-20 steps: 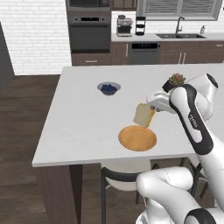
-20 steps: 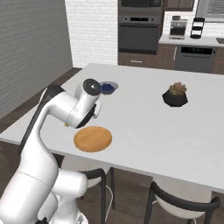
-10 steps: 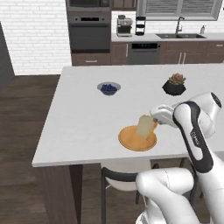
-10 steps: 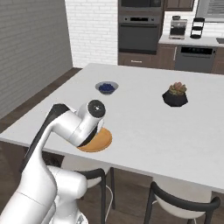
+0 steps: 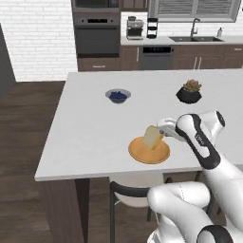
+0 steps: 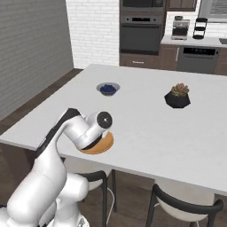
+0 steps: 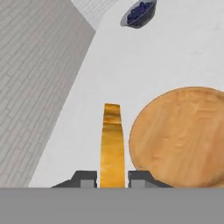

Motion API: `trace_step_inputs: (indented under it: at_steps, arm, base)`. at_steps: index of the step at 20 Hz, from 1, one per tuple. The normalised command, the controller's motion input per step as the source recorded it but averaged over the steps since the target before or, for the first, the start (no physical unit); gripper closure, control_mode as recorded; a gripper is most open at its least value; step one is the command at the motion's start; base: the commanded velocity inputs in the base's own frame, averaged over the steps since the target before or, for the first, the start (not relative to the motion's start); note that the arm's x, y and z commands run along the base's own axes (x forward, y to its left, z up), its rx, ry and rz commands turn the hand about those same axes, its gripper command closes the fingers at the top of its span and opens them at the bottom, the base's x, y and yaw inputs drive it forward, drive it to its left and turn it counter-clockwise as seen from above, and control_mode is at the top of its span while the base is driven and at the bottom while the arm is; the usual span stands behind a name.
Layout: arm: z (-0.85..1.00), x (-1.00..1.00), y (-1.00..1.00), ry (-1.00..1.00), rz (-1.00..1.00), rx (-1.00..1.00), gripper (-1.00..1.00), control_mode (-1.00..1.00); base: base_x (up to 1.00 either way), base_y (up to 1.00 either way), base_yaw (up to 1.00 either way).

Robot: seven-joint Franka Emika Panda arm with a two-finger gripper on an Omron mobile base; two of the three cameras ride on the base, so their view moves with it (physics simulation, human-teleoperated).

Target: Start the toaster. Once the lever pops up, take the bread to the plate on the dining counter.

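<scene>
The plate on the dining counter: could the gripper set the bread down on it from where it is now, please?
Probably yes: the gripper holds the bread edge-up just above the plate, whose bare top has nothing in the way.

A small blue bowl [image 5: 117, 96] with dark contents stands upright on the white slab, at the 11 o'clock position in the left base view. A dark faceted pot holding a succulent [image 5: 189, 92] stands at 2 o'clock, well apart from the bowl. A wall oven [image 5: 97, 35] is set in the far cabinets at 12 o'clock. A coffee maker [image 5: 135, 29] stands beside a black tiered rack. Two dark-framed chairs [image 6: 177, 205] sit at the near edge.
</scene>
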Motion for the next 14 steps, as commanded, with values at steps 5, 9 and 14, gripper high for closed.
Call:
trace_step_inputs:
  at_steps: [5,9,14]
  arm:
    - [-0.44,0.63,-0.06,0.09,0.06,0.01,1.0,-1.0]
    - [-0.49,0.19,0.0,0.13,0.11,0.0,1.0,-1.0]
    - [-0.27,0.16,0.0,0.07,0.13,0.0,1.0,-1.0]
  base:
    - [0.0,0.0,0.0]
    - [0.0,0.0,0.0]
    - [0.0,0.0,0.0]
